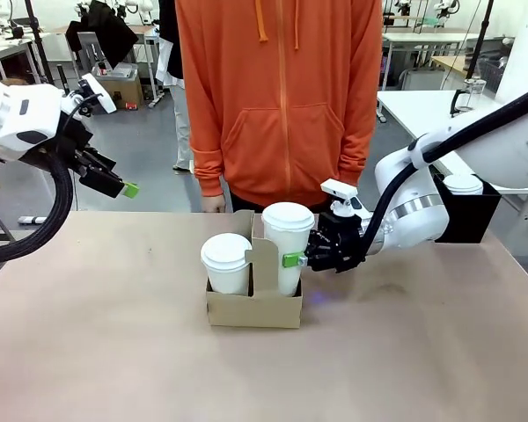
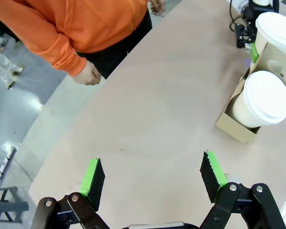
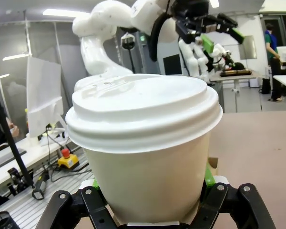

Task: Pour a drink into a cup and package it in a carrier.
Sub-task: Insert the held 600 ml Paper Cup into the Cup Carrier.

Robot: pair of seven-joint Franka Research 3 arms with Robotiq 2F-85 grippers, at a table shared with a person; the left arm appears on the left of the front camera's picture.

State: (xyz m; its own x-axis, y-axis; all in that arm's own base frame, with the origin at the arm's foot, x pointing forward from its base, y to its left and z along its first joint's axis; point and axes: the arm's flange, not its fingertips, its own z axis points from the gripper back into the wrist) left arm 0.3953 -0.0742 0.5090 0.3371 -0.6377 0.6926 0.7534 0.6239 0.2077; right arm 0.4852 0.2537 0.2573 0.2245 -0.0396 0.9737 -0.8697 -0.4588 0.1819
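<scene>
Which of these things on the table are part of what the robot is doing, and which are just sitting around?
Part of the job:
- tall white cup, lidded, gripped by the right gripper, being lowered into the carrier
- brown cardboard carrier

Just there:
- lidded cup in the carrier's other slot
- black box at the table's far right
- left gripper, open, raised off to the side

Probably a robotics lab: white worktables (image 1: 422, 110), cabling and more equipment fill the background.
</scene>
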